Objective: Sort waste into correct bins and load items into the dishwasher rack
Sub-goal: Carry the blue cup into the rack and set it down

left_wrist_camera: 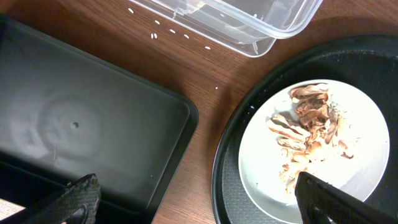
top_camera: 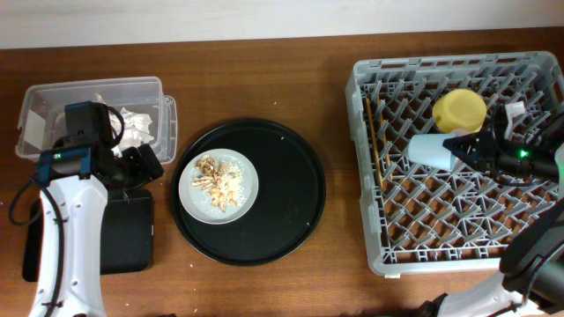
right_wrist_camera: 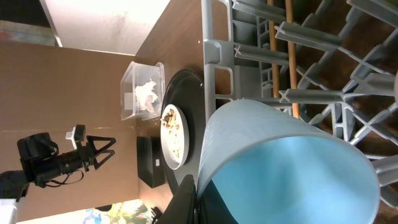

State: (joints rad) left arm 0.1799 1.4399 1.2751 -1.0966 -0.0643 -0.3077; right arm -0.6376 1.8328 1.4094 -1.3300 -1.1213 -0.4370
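Closest to the right wrist camera is the light-blue cup (right_wrist_camera: 292,168), on its side, clamped at the rim by my right gripper (top_camera: 458,150). In the overhead frame it is over the dishwasher rack (top_camera: 423,220) at the right, just below the yellow bowl (top_camera: 459,110). I judge that the step in hand is loading this cup. Next I must settle it between the pegs and then release. My left gripper (left_wrist_camera: 199,202) is wide open and empty, above the black rectangular tray (left_wrist_camera: 93,124). Food scraps (top_camera: 216,180) lie on the grey plate (top_camera: 248,172) at the centre.
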